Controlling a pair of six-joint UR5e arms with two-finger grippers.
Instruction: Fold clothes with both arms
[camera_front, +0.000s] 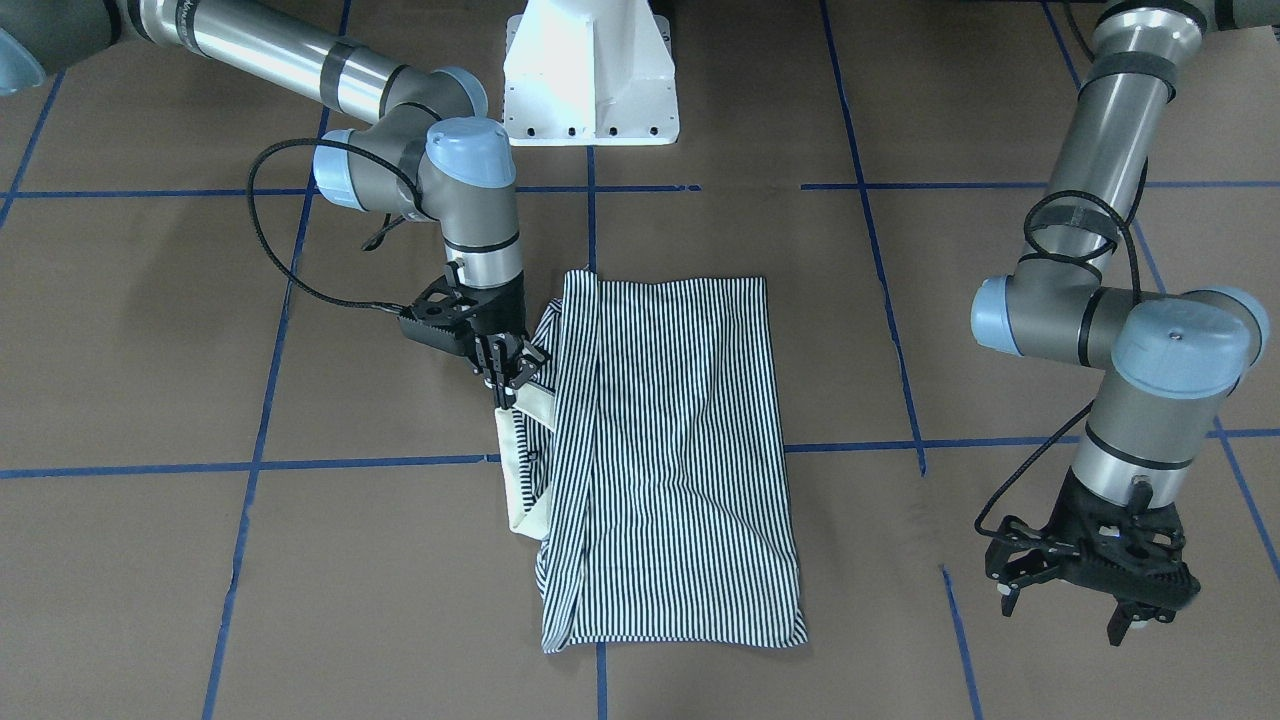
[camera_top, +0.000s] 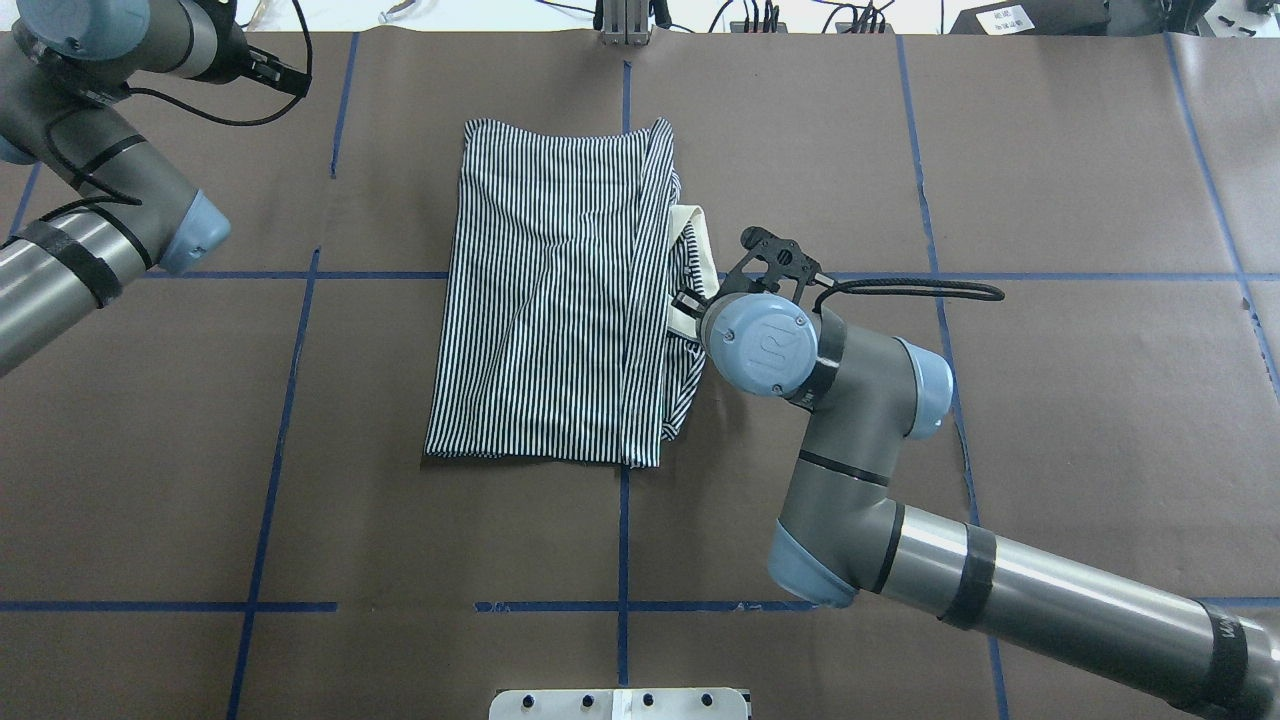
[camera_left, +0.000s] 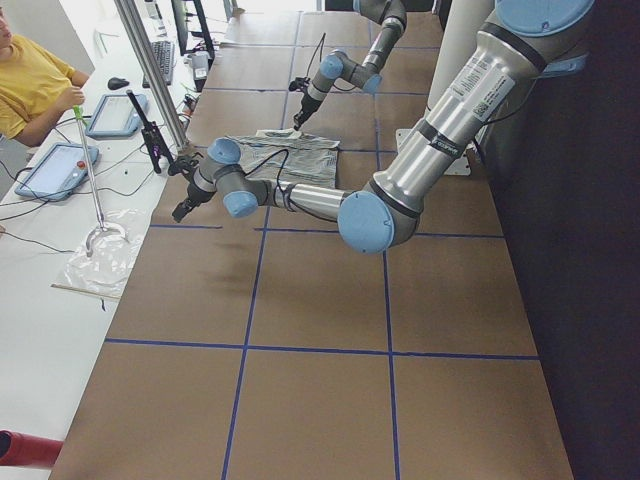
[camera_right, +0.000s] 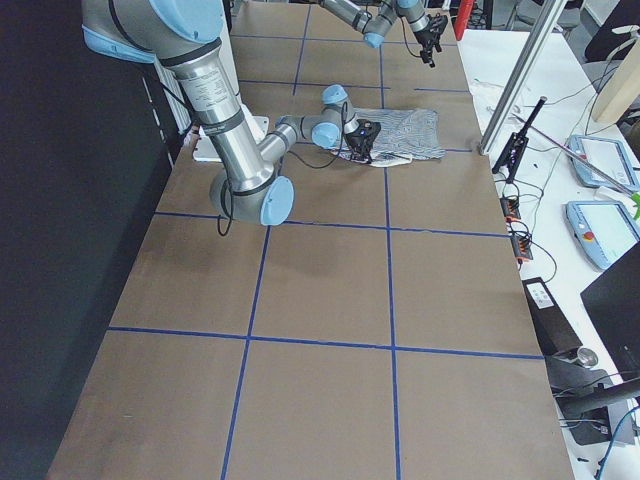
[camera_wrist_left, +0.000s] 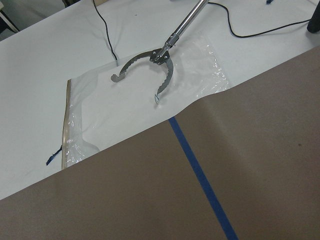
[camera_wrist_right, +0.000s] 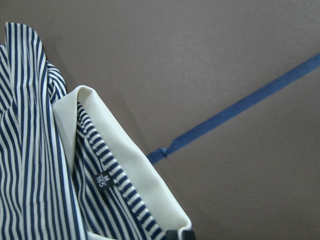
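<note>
The striped polo shirt (camera_front: 670, 450) lies folded lengthwise into a long rectangle on the brown table, also seen in the overhead view (camera_top: 550, 300). Its cream collar (camera_front: 530, 465) sticks out of the side nearest my right arm. My right gripper (camera_front: 507, 378) is shut on that collar edge, which the right wrist view shows close up with its size label (camera_wrist_right: 127, 165). The right wrist (camera_top: 760, 340) hides its fingers from overhead. My left gripper (camera_front: 1065, 612) hangs open and holds nothing, well away from the shirt near the table's far edge.
Blue tape lines (camera_front: 380, 462) cross the brown table cover. The white pedestal (camera_front: 590, 70) stands at the robot's base. Past the far edge, a metal grabber tool (camera_wrist_left: 150, 65) lies on a plastic bag. A seated person (camera_left: 30, 85), tablets and a metal post are beside it.
</note>
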